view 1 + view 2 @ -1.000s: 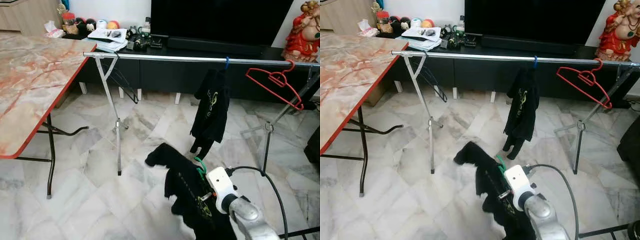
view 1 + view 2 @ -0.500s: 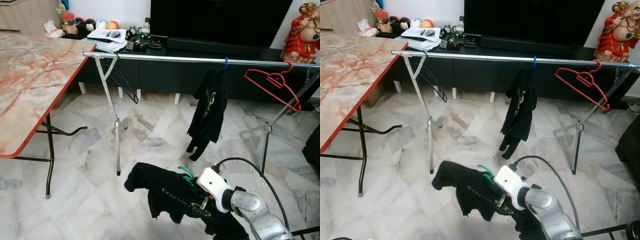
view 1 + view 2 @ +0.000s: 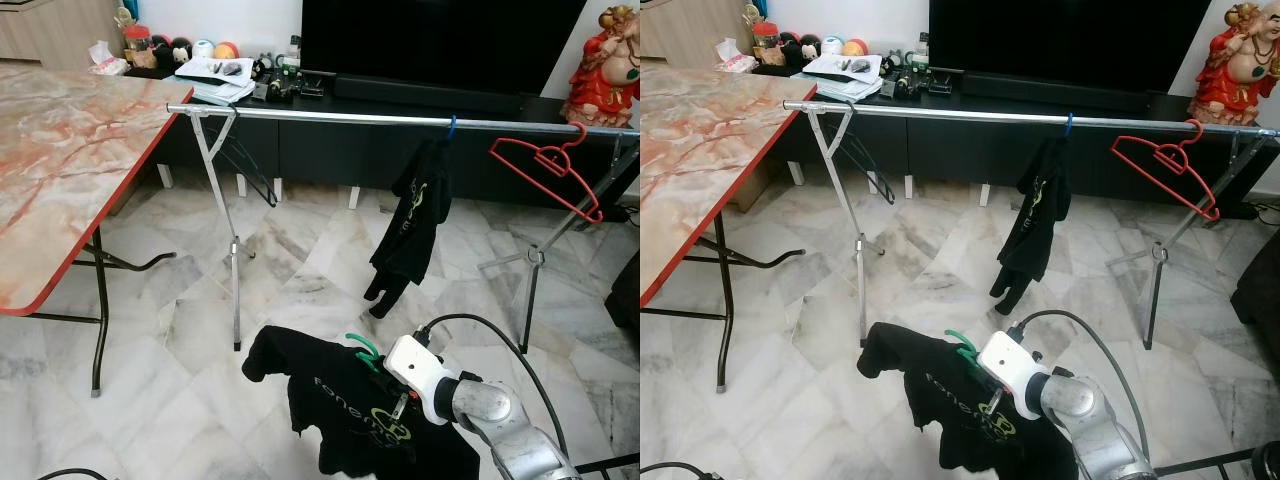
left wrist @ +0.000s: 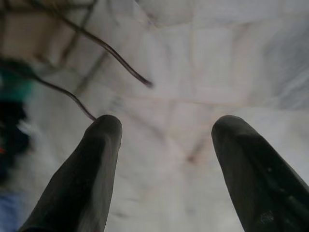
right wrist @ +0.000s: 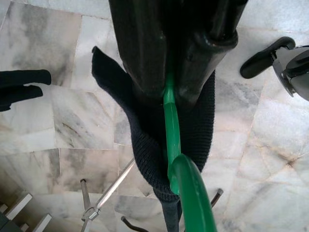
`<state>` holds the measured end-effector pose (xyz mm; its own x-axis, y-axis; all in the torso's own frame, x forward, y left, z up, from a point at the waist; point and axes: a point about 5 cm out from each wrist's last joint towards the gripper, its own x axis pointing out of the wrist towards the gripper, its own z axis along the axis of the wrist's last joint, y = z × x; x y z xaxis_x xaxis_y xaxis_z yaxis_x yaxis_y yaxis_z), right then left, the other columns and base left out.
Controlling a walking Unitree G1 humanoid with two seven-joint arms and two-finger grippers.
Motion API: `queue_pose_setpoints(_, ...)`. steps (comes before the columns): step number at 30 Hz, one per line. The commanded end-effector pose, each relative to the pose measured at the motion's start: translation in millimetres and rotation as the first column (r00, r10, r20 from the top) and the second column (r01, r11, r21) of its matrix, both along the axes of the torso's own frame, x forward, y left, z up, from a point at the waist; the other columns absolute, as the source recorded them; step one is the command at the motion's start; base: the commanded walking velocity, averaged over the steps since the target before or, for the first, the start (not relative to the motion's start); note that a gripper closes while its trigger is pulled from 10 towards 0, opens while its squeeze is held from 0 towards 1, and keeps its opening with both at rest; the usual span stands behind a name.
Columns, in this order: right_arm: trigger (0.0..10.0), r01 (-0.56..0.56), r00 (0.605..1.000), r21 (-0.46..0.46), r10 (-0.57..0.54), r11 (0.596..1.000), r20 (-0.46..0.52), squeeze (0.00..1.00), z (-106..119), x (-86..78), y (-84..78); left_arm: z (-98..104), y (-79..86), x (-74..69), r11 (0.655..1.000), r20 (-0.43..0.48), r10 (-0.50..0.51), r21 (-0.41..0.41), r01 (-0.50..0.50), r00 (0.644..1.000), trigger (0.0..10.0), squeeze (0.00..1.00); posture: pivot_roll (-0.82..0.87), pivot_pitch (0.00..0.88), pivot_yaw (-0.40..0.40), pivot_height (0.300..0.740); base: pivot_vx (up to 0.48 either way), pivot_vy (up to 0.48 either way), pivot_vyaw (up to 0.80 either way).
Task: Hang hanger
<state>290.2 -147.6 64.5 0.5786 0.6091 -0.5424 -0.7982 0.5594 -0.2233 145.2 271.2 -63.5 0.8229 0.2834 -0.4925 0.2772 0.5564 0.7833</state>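
1. The green hanger [image 5: 173, 126], carrying a black shirt [image 3: 340, 405], is clamped at its neck by the closed right end effector [image 5: 170, 84], held low over the marble floor [image 3: 200, 330], well short of the silver rail [image 3: 330, 116]
2. The left end effector [image 4: 166, 159] is spread open and holds nothing, pointing at the floor
3. The hook should be raised above rail height and turned to face the bar
4. A bare stretch between the hung black shirt [image 3: 415, 225] and the left stand is judged the safest landing place
5. Release is best delayed until the hook is seated on the bar
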Motion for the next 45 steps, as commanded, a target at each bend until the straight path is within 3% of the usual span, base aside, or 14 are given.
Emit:
queue_pose_setpoints(1, 10.0, 0.001, 1.000, -0.002, -0.001, 1.000, 0.023, 0.00, 5.9, 3.3, 0.0, -0.9, 0.9, -3.3, 0.998, -0.011, -0.029, 0.046, 0.030, 1.000, 10.0, 0.00, 0.09, 0.089, -0.068, 0.740, 0.000, 0.000, 0.00)
queue_pose_setpoints(9, 10.0, 0.004, 1.000, 0.002, -0.004, 1.000, 0.026, 0.00, 5.1, 2.9, 1.2, 6.3, -2.4, -0.8, 0.953, 0.110, -0.180, 0.266, 0.146, 0.977, 10.0, 0.00, 0.10, 0.079, -0.061, 0.740, 0.000, 0.000, 0.00)
queue_pose_setpoints(14, 10.0, 0.007, 1.000, 0.003, -0.007, 1.000, 0.026, 0.00, 4.6, 3.1, 1.3, 9.1, -3.8, -1.8, 0.936, 0.167, -0.213, 0.318, 0.152, 0.963, 10.0, 0.00, 0.10, 0.079, -0.062, 0.740, 0.000, 0.000, 0.00)
queue_pose_setpoints(21, 10.0, 0.015, 0.999, 0.010, -0.015, 1.000, 0.033, 0.00, 5.3, 5.1, 3.5, 15.5, -7.4, -7.2, 0.863, 0.287, -0.327, 0.479, 0.161, 0.900, 10.0, 0.00, 0.10, 0.081, -0.062, 0.740, 0.000, 0.000, 0.00)
queue_pose_setpoints(30, 10.0, 0.030, 0.999, 0.022, -0.031, 0.999, 0.041, 0.00, 4.6, 4.5, 4.3, 23.5, -11.2, -12.3, 0.876, 0.445, -0.358, 0.465, 0.130, 0.821, 10.0, 0.00, 0.11, 0.084, -0.062, 0.740, 0.000, 0.000, 0.00)
queue_pose_setpoints(34, 10.0, 0.041, 0.998, 0.028, -0.043, 0.999, 0.051, 0.00, 6.2, 6.8, 4.9, 24.3, -11.2, -12.8, 0.886, 0.462, -0.346, 0.448, 0.121, 0.817, 10.0, 0.00, 0.11, 0.084, -0.060, 0.740, 0.000, 0.000, 0.00)
queue_pose_setpoints(35, 10.0, 0.044, 0.998, 0.028, -0.045, 0.999, 0.053, 0.00, 6.6, 7.4, 4.9, 66.8, -7.4, 55.3, 0.905, 0.606, -0.354, 0.415, 0.097, 0.712, 10.0, 0.00, 0.11, 0.085, -0.060, 0.740, 0.000, 0.000, 0.00)
queue_pose_setpoints(36, 10.0, 0.046, 0.997, 0.028, -0.047, 0.999, 0.053, 0.00, 6.6, 7.6, 4.9, 112.7, -10.3, 101.6, 0.945, 0.711, -0.305, 0.306, 0.111, 0.633, 10.0, 0.00, 0.11, 0.085, -0.059, 0.740, 0.000, 0.000, 0.00)
queue_pose_setpoints(37, 10.0, 0.046, 0.997, 0.028, -0.047, 0.999, 0.053, 0.00, 6.6, 7.6, 5.0, 149.1, -13.9, 126.8, 0.961, 0.768, -0.277, 0.226, 0.161, 0.577, 10.0, 0.00, 0.11, 0.084, -0.059, 0.740, 0.000, 0.000, 0.00)
queue_pose_setpoints(38, 10.0, 0.046, 0.997, 0.027, -0.047, 0.999, 0.053, 0.00, 6.3, 7.6, 5.0, 161.5, -14.5, 139.7, 0.970, 0.758, -0.230, 0.125, 0.209, 0.610, 10.0, 0.00, 0.11, 0.086, -0.059, 0.740, 0.000, 0.000, 0.00)
queue_pose_setpoints(39, 10.0, 0.046, 0.998, 0.026, -0.047, 0.999, 0.053, 0.00, 6.0, 7.5, 5.0, 151.9, -12.9, 142.7, 0.975, 0.705, -0.171, 0.019, 0.223, 0.688, 10.0, 0.00, 0.11, 0.086, -0.059, 0.740, 0.000, 0.000, 0.00)
queue_pose_setpoints(40, 10.0, 0.046, 0.998, 0.026, -0.047, 0.999, 0.053, 0.00, 6.0, 7.5, 5.0, 151.9, -12.9, 142.7, 0.975, 0.705, -0.171, 0.019, 0.223, 0.688, 10.0, 0.00, 0.11, 0.086, -0.059, 0.740, 0.000, 0.000, 0.00)
queue_pose_setpoints(42, 10.0, 0.046, 0.998, 0.027, -0.047, 0.999, 0.050, 0.00, 4.0, 6.6, 7.2, 117.4, -9.9, 137.0, 0.949, 0.503, -0.109, -0.205, 0.241, 0.857, 10.0, 0.00, 0.12, 0.082, -0.051, 0.740, 0.000, 0.000, 0.00)
queue_pose_setpoints(45, 10.0, 0.046, 0.998, 0.035, -0.048, 0.998, 0.052, 0.00, 3.8, 6.2, 9.5, 106.0, -7.9, 129.1, 0.939, 0.450, -0.073, -0.270, 0.214, 0.890, 10.0, 0.00, 0.11, 0.082, -0.049, 0.740, 0.000, 0.000, 0.00)
